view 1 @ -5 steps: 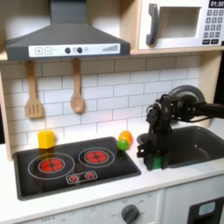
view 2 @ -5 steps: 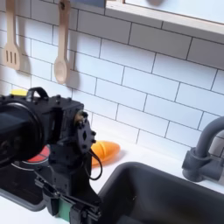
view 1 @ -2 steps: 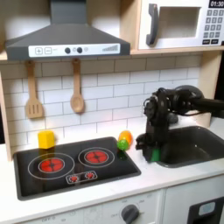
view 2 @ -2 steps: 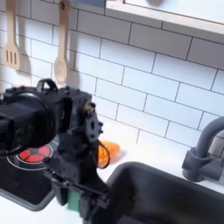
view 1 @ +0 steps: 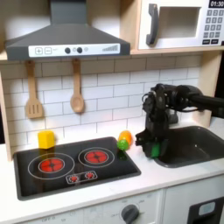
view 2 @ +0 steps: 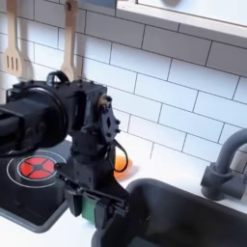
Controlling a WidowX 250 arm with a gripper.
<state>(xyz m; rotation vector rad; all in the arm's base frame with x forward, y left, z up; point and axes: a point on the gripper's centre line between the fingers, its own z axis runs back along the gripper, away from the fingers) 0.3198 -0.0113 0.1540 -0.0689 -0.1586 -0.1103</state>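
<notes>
While the gripper (view 1: 152,149) hangs at the sink's (view 1: 194,160) left rim, it pinches a green object (view 2: 92,210).
Second exterior view adds the faucet (view 2: 228,164); first exterior view shows the stove (view 1: 52,179), with an orange-green object (view 1: 125,140) just beside the gripper.

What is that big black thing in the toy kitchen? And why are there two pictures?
The black thing is a robot arm. At its end is a gripper, a claw with two fingers, and something green sits between them, down at the edge of the sink. Whether it is really squeezing the green thing, I cannot tell.

Both pictures show the same moment from two cameras. The first exterior view looks at the whole kitchen from the front. The second exterior view is much closer, beside the arm.

On the counter is a stove with red rings, a yellow block by the wall, and an orange-and-green toy behind the arm. A wooden spatula and spoon hang on the tiles.
</notes>
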